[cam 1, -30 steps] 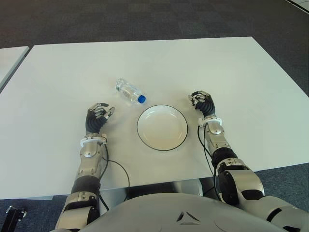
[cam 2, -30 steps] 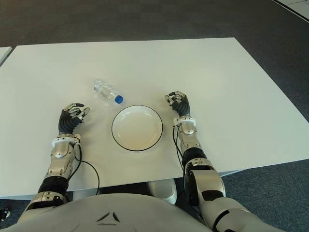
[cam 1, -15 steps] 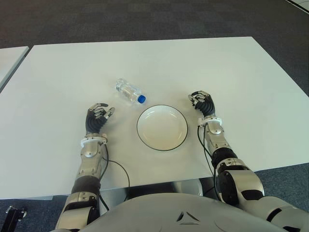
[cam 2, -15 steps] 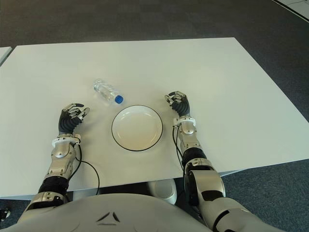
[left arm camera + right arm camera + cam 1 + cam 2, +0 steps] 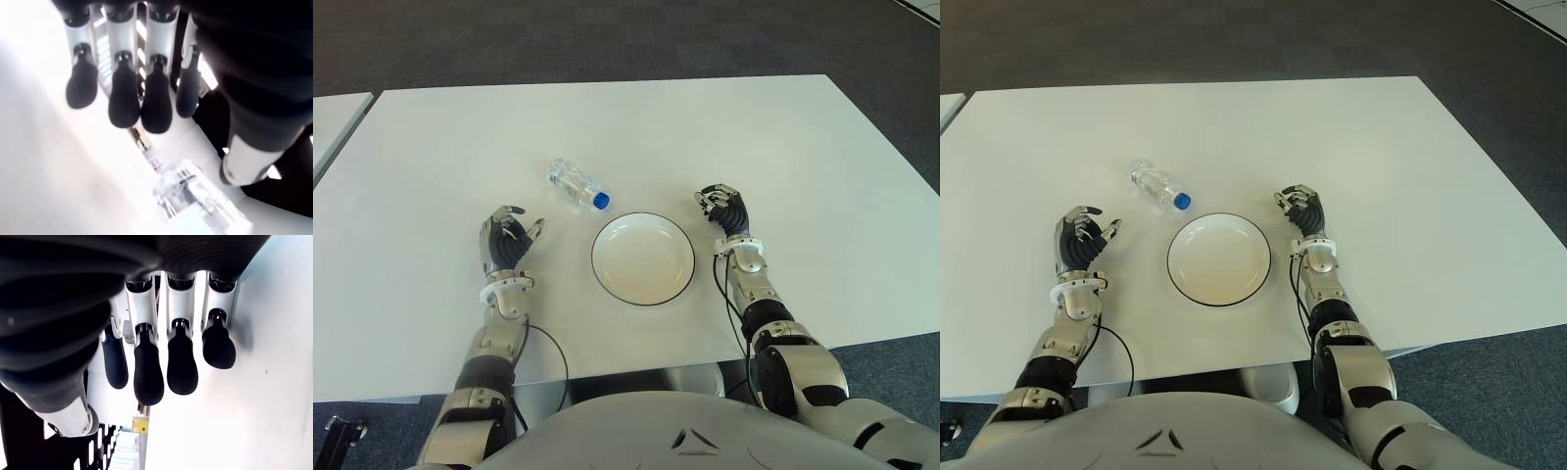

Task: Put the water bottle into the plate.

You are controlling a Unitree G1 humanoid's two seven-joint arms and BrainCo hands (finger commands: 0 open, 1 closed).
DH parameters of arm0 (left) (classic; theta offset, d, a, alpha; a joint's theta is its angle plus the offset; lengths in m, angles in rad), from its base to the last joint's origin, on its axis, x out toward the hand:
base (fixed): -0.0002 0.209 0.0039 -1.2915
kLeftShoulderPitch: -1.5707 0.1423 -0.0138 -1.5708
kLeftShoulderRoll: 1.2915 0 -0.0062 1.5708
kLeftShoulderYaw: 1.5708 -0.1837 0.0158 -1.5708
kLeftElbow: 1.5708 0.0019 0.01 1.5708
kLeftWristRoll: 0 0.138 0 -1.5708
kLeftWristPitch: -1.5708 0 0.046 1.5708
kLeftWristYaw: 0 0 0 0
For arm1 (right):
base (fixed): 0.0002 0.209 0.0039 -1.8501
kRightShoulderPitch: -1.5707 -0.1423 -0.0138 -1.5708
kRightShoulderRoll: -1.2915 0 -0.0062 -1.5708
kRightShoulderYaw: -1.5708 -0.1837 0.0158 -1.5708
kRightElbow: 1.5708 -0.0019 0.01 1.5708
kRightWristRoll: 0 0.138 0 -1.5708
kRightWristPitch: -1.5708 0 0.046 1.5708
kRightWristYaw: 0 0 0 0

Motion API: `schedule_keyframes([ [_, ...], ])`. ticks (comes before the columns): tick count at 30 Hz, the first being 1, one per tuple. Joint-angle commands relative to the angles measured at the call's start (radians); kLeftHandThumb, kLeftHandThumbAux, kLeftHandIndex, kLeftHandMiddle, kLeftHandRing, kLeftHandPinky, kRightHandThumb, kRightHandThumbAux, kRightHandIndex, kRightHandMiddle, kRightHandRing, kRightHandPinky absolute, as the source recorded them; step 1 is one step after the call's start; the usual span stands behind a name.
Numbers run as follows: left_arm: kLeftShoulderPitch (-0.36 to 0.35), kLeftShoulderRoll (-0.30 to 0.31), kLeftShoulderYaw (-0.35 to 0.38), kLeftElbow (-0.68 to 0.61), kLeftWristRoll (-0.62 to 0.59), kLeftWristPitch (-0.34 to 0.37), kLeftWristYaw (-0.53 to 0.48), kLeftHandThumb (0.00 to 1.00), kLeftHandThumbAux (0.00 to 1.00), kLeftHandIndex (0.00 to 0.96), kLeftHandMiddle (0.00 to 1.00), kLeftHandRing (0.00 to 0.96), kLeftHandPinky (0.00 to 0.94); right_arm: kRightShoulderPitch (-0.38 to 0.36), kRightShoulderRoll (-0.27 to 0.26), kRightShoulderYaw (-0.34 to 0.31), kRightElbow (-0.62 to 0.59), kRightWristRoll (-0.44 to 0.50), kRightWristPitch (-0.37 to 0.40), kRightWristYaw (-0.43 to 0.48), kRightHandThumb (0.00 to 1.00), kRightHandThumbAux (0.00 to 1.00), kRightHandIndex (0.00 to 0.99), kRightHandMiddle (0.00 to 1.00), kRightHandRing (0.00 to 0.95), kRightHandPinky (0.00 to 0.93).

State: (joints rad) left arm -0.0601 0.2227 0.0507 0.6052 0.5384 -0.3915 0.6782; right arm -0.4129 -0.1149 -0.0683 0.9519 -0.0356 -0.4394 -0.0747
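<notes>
Our left hand (image 5: 505,240) has turned but barely shifted, fingers apart and empty, seemingly readying a reach; water bottle (image 5: 578,185) lies left of centre, above-left of the plate (image 5: 642,290). Right hand (image 5: 724,208) idles, loosely curled.

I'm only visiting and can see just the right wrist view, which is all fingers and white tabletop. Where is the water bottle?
Observer: The water bottle lies on its side on the table. It is beyond the plate, toward the robot's left, and not touching it.
Operator: Is anything holding it?
Observer: No. The left hand shows to the plate's left, nearer the robot than the bottle, with its fingers relaxed and empty.
Operator: And the hand I'm watching?
Observer: The right hand shows just off the plate's right edge, and it is empty too.
</notes>
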Motion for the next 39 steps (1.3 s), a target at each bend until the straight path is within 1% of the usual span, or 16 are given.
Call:
schedule_keyframes([
  [1, -0.105, 0.08, -0.071, 0.1, 0.131, 0.058, 0.125, 0.708, 0.717, 0.431, 0.7, 0.701, 0.68, 0.02, 0.017, 0.002, 0.025, -0.003, 0.037, -0.006, 0.71, 0.726, 0.436, 0.704, 0.719, 0.74],
  [5, -0.208, 0.126, -0.138, 0.197, 0.197, 0.12, 0.17, 0.709, 0.716, 0.432, 0.706, 0.706, 0.688, 0.017, 0.021, 0.004, 0.03, -0.005, 0.036, -0.013, 0.71, 0.725, 0.436, 0.706, 0.718, 0.731],
  [10, -0.353, 0.164, -0.218, 0.328, 0.232, 0.175, 0.139, 0.708, 0.715, 0.432, 0.694, 0.688, 0.669, 0.013, 0.025, 0.004, 0.034, -0.004, 0.038, -0.018, 0.71, 0.725, 0.436, 0.705, 0.717, 0.731],
  [11, -0.371, 0.168, -0.231, 0.347, 0.233, 0.177, 0.136, 0.753, 0.701, 0.419, 0.628, 0.653, 0.638, 0.012, 0.025, 0.004, 0.034, -0.004, 0.038, -0.019, 0.71, 0.725, 0.436, 0.705, 0.716, 0.73],
  [12, -0.389, 0.174, -0.246, 0.369, 0.235, 0.173, 0.129, 0.769, 0.697, 0.415, 0.605, 0.641, 0.626, 0.012, 0.026, 0.003, 0.033, -0.003, 0.038, -0.02, 0.71, 0.725, 0.436, 0.705, 0.716, 0.73],
  [14, -0.429, 0.185, -0.279, 0.415, 0.241, 0.158, 0.107, 0.808, 0.683, 0.422, 0.52, 0.548, 0.553, 0.013, 0.027, 0.002, 0.027, -0.002, 0.036, -0.021, 0.71, 0.726, 0.436, 0.705, 0.715, 0.727],
  [17, -0.469, 0.199, -0.319, 0.468, 0.242, 0.138, 0.082, 0.827, 0.676, 0.429, 0.474, 0.47, 0.488, 0.014, 0.028, 0.001, 0.022, -0.002, 0.033, -0.022, 0.71, 0.726, 0.436, 0.706, 0.716, 0.726],
  [18, -0.482, 0.203, -0.332, 0.487, 0.244, 0.132, 0.071, 0.785, 0.685, 0.424, 0.414, 0.413, 0.433, 0.014, 0.028, 0.001, 0.021, -0.002, 0.033, -0.022, 0.71, 0.726, 0.436, 0.706, 0.716, 0.725],
  [20, -0.508, 0.211, -0.359, 0.522, 0.249, 0.125, 0.053, 0.748, 0.694, 0.418, 0.361, 0.363, 0.384, 0.015, 0.029, 0.001, 0.018, -0.002, 0.033, -0.024, 0.71, 0.726, 0.436, 0.706, 0.717, 0.725],
  [21, -0.526, 0.215, -0.38, 0.544, 0.26, 0.125, 0.038, 0.732, 0.667, 0.375, 0.335, 0.338, 0.359, 0.015, 0.029, -0.001, 0.016, -0.001, 0.033, -0.025, 0.71, 0.726, 0.435, 0.706, 0.717, 0.725],
  [22, -0.539, 0.219, -0.396, 0.561, 0.266, 0.124, 0.028, 0.705, 0.594, 0.257, 0.253, 0.252, 0.273, 0.015, 0.03, -0.001, 0.015, 0.0, 0.033, -0.027, 0.709, 0.726, 0.435, 0.707, 0.718, 0.722],
  [24, -0.562, 0.226, -0.43, 0.587, 0.282, 0.125, 0.007, 0.694, 0.558, 0.199, 0.205, 0.201, 0.22, 0.014, 0.031, -0.004, 0.016, 0.002, 0.033, -0.031, 0.709, 0.726, 0.435, 0.707, 0.718, 0.72],
  [26, -0.581, 0.23, -0.462, 0.605, 0.296, 0.129, -0.012, 0.673, 0.494, 0.096, 0.102, 0.099, 0.108, 0.012, 0.033, -0.006, 0.018, 0.003, 0.031, -0.036, 0.709, 0.726, 0.434, 0.705, 0.718, 0.715],
  [28, -0.594, 0.229, -0.485, 0.619, 0.302, 0.133, -0.02, 0.65, 0.433, 0.039, 0.041, 0.04, 0.044, 0.011, 0.033, -0.008, 0.02, 0.004, 0.029, -0.038, 0.709, 0.726, 0.434, 0.706, 0.72, 0.718],
  [33, -0.62, 0.218, -0.537, 0.643, 0.315, 0.155, -0.034, 0.611, 0.32, 0.006, 0.006, 0.006, 0.007, 0.009, 0.034, -0.011, 0.027, 0.007, 0.02, -0.04, 0.709, 0.726, 0.434, 0.711, 0.723, 0.726],
  [39, -0.637, 0.183, -0.598, 0.675, 0.336, 0.222, -0.062, 0.579, 0.235, 0.0, 0.0, 0.0, 0.0, 0.004, 0.035, -0.016, 0.04, 0.009, 0.003, -0.04, 0.709, 0.726, 0.434, 0.715, 0.719, 0.718],
])
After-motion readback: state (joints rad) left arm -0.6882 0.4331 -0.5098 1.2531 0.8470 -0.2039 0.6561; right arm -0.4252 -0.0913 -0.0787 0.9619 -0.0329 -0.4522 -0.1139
